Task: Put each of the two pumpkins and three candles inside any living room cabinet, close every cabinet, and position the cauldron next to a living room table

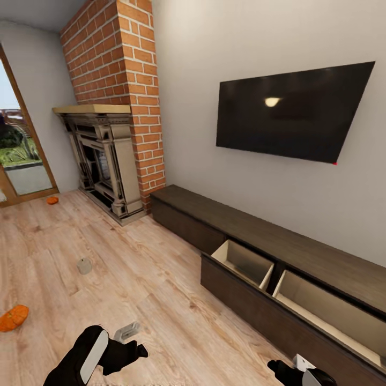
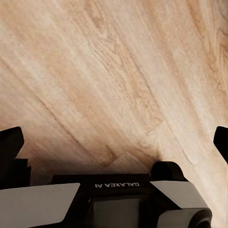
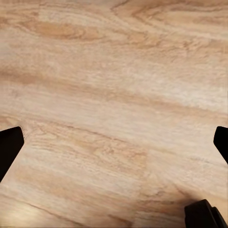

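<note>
Living room, seen from the head camera. A long low dark-brown cabinet (image 1: 279, 236) runs along the white wall under a wall-mounted black TV (image 1: 294, 111). One wide drawer (image 1: 300, 292) stands pulled out, pale beige inside and split into two compartments; nothing shows in the visible parts of either. The drawer front nearer the fireplace sits flush.

A brick chimney (image 1: 120, 69) rises in the corner above an ornate fireplace (image 1: 102, 161) with a light mantel. Beyond it, a wood-framed glass door (image 1: 21, 150) looks out to greenery.

On the wood floor (image 1: 161, 289): one pumpkin (image 1: 52, 200) lies near the door, well apart from the cabinet. A second pumpkin (image 1: 13, 317) lies at the view's left edge, partly cut off. A grey-tan candle (image 1: 84, 266) stands upright in open floor between them.

Left gripper low over the floor; in the left wrist view its fingertips (image 2: 10, 142) sit at opposite edges, spread wide, only bare planks between them. Right gripper (image 1: 284, 370) hangs near the open drawer's front; its fingertips (image 3: 9, 145) are likewise wide apart over bare floor, holding nothing.

Open floor lies between the scattered items and the cabinet.
</note>
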`<state>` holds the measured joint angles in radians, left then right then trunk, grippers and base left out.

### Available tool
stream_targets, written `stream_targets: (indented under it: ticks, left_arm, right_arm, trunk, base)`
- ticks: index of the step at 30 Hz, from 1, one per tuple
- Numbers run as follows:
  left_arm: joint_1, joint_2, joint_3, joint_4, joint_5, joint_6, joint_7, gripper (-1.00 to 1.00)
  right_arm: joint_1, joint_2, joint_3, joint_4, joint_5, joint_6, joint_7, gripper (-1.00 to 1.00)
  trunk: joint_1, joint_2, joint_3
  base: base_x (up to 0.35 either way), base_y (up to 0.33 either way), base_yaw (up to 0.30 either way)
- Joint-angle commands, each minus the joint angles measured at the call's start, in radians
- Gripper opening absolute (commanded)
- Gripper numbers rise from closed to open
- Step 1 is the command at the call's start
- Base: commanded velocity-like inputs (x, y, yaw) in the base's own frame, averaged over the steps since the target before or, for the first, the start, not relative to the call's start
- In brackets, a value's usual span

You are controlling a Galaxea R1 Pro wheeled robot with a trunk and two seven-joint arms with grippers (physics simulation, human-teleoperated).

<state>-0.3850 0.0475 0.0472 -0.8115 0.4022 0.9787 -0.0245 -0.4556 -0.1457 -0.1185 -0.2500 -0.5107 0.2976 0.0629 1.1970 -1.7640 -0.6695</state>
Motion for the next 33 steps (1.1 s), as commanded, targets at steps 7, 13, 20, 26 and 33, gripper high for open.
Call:
stream_targets:
  ticks: [7,13,20,26,33]
  left_arm:
    - [0.000,0.000,0.000,0.000,0.001,-0.001,0.000,1.00]
    - [0.000,0.001,0.000,0.000,0.000,-0.001,0.000,1.00]
    - [0.000,0.002,0.002,0.000,0.000,-0.003,0.000,1.00]
    - [0.000,0.002,0.002,0.000,0.000,-0.003,0.000,1.00]
    - [0.000,0.002,0.002,0.000,0.000,-0.003,0.000,1.00]
  right_arm:
    - [0.000,0.000,0.000,0.000,0.000,0.000,0.000,1.00]
    - [0.000,0.000,0.000,0.000,0.000,0.000,0.000,1.00]
    - [0.000,0.000,0.000,0.000,0.000,0.000,0.000,1.00]
    - [0.000,0.000,0.000,0.000,0.000,0.000,0.000,1.00]
    - [0.000,0.000,0.001,0.000,0.000,0.000,0.000,1.00]
  trunk:
    - [0.000,0.000,-0.003]
    - [0.000,0.000,-0.006]
    - [0.000,0.000,-0.009]
    - [0.000,0.000,-0.011]
    - [0.000,0.000,-0.014]
  base:
    - [0.000,0.000,0.287]
    - [-0.014,0.000,0.287]
    - [-0.110,0.000,0.287]
    - [-0.012,0.000,0.287]
    - [-0.001,0.000,0.287]
